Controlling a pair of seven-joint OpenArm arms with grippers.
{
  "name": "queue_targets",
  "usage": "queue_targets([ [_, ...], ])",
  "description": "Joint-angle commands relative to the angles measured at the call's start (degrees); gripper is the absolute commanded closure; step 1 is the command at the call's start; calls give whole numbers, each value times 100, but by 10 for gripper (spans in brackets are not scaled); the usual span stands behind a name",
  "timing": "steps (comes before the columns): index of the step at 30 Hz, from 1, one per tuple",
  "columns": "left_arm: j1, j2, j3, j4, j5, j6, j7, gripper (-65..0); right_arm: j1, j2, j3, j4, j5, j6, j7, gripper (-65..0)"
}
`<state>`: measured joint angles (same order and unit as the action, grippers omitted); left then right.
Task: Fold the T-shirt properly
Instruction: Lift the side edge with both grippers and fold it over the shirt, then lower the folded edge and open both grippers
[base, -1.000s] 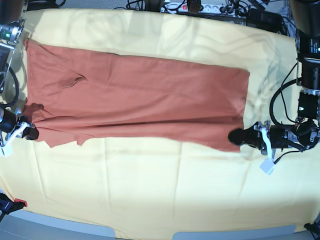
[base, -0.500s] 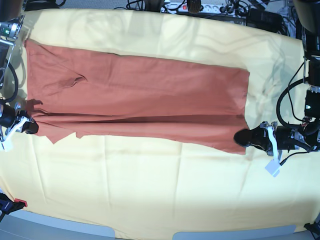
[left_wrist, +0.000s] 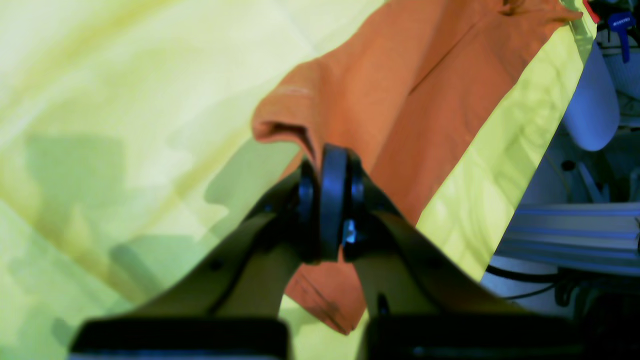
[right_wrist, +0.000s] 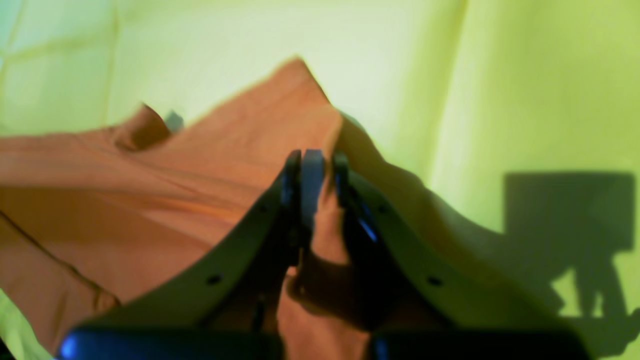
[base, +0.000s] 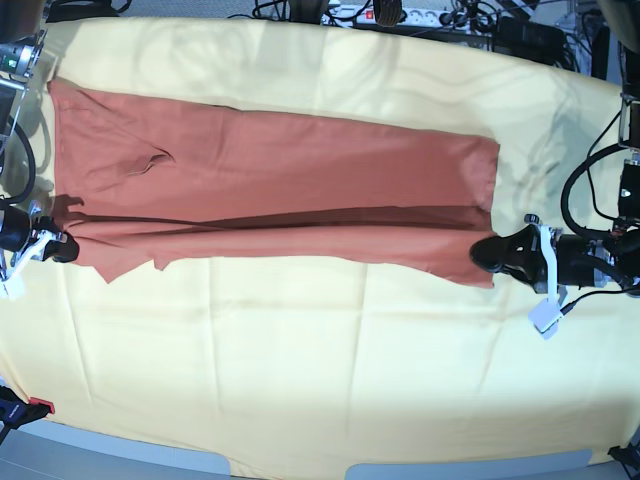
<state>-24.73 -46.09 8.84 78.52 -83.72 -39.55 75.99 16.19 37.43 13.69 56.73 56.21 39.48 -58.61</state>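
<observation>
The rust-orange T-shirt (base: 280, 190) lies stretched lengthwise across the pale yellow cloth, with a long crease running along its near part. My left gripper (base: 487, 253) is at the shirt's near right corner in the base view. The left wrist view shows this gripper (left_wrist: 325, 170) shut on a raised edge of the T-shirt (left_wrist: 430, 100). My right gripper (base: 63, 248) is at the shirt's near left corner. In the right wrist view it (right_wrist: 312, 167) is shut on a lifted fold of the T-shirt (right_wrist: 190, 170).
The yellow cloth (base: 300, 380) covers the whole table in front of and behind the shirt. Cables and a power strip (base: 400, 14) lie past the far edge. The table's grey front rim (base: 130, 455) runs along the bottom.
Both grippers have carried the shirt's near edge away from the table's front, toward the far side. The left gripper also drifted to the right. The crease along the shirt has grown.
</observation>
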Motion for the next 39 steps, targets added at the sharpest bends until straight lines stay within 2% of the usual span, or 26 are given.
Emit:
queue_targets([
  [1,-83,-205,-138,76,-128,-45,-48,0,131,181,48,103,118,52,83,0],
  [5,118,-396,-236,79,-128,-45,-50,0,127,229,48,103,61,52,90,0],
  [16,1001,-470,-256,815,-128,-45,214,0,-149,243,42,103,61,52,-70,0],
  [18,1047,-470,-256,911,-128,-45,393,0,-208,243,42,103,83,52,-125,0],
  [26,1043,-522,-256,918,-128,-45,374,0,-236,245,44,103,81,52,-116,0],
  [29,1045,-520,-256,916,302,-45,133,0,-234,243,44,103,81,52,-98,0],
  [33,1045,-520,-256,916,1078,-45,-610,0,-236,245,44,103,74,52,9,0],
  [35,1045,-518,-256,916,1263,-45,-881,0,-234,243,44,103,55,52,105,0],
  [39,1064,-520,-254,916,1235,-45,-745,0,-234,243,44,103,-79,52,111,0],
])
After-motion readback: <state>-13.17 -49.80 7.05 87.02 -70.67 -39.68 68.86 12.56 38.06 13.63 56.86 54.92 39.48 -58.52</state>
